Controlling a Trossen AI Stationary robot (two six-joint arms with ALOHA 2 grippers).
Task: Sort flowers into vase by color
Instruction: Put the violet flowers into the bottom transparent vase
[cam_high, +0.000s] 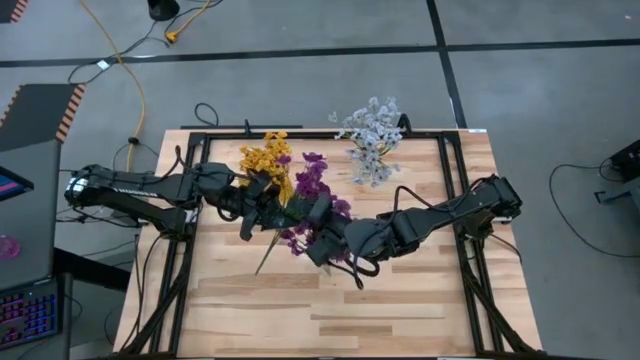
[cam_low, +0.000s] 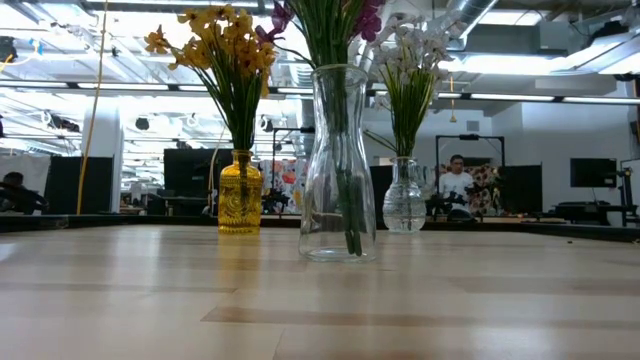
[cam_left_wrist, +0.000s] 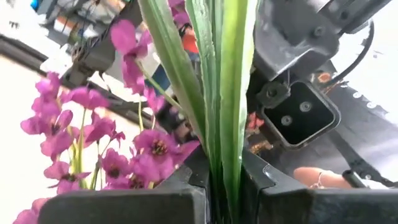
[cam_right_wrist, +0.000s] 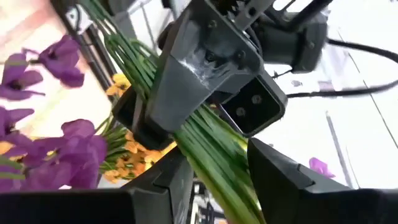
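A bunch of purple flowers stands with its green stems in the tall clear vase at mid table. Yellow-orange flowers stand in a yellow vase, and pale white-blue flowers in a small clear vase. My left gripper reaches in from the left and my right gripper from the right. The left is shut and the right part open on another purple bunch's stems above the vase. Both are above the low view's top edge. My left gripper pinches the bundled green stems of these purple flowers between its two fingers, which lie across the stems, coming level from the table's left. The lower stem ends stick out free in the air. My right gripper has the same stem bundle between its two fingers, close beside the left gripper's fingers, coming from the table's right and across the stems. This bunch is tilted in the air, out of the vase.
Two vases stand across the table's far half, the yellow one left and the small clear one right of the tall one. A black frame borders the wooden top. The near half of the table is bare wood. A person sits far behind.
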